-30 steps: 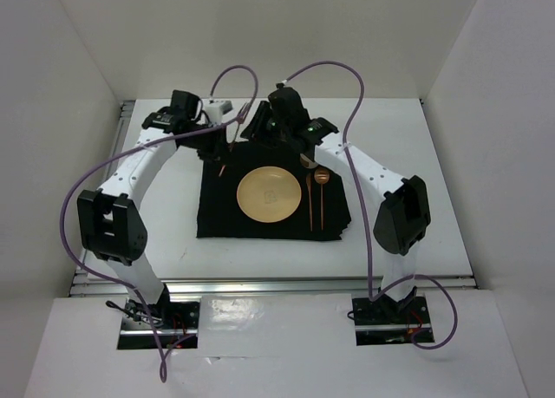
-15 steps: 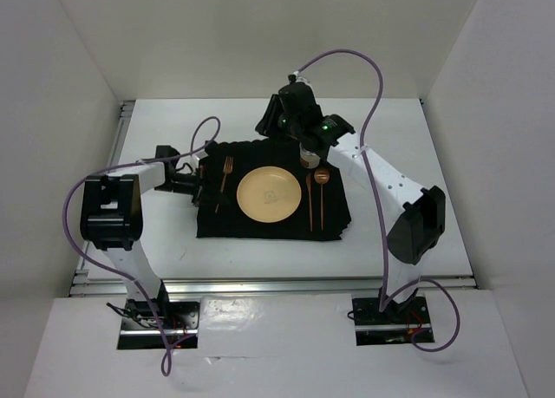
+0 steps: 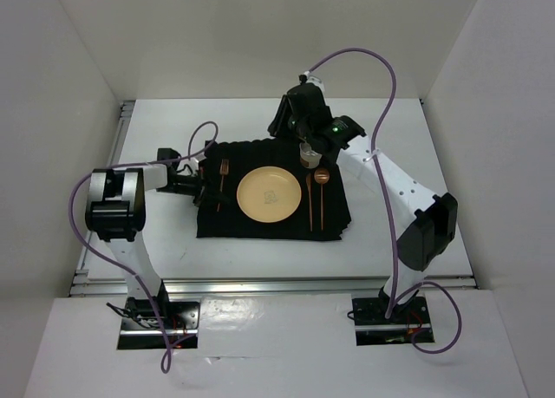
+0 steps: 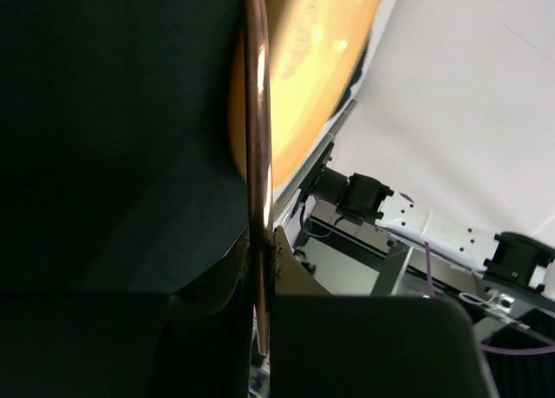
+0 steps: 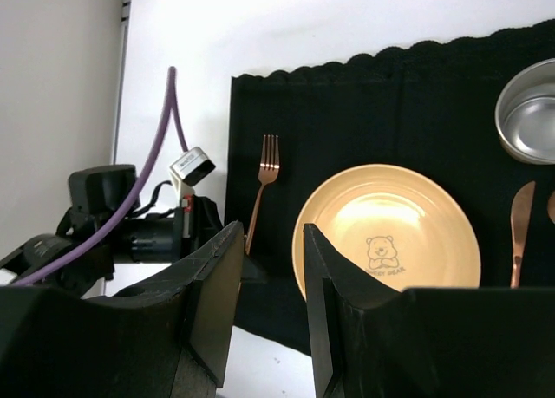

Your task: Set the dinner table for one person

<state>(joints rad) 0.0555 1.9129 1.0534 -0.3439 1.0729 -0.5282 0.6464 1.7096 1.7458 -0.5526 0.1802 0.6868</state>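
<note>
On the white dinner table (image 3: 395, 233) lies a black mat (image 3: 260, 227) with a yellow plate (image 3: 270, 195) in its middle. A copper fork (image 3: 223, 179) is held just above the mat, left of the plate. My left gripper (image 3: 206, 193) is low at the mat's left edge, shut on the near end of the fork handle (image 4: 257, 155). A copper knife (image 3: 309, 199) and spoon (image 3: 322, 188) lie right of the plate. My right gripper (image 5: 269, 242) hangs open over the mat's far side, holding nothing; the fork (image 5: 260, 199) and plate (image 5: 386, 229) show below it.
A metal cup (image 3: 308, 158) stands on the mat at the plate's far right and shows again as the cup (image 5: 526, 112) in the right wrist view. White walls close in three sides. Purple cables loop over both arms.
The left arm swung from the mat's far edge down to its left side, lowering the fork beside the plate. The right arm stretched slightly farther out and up.
</note>
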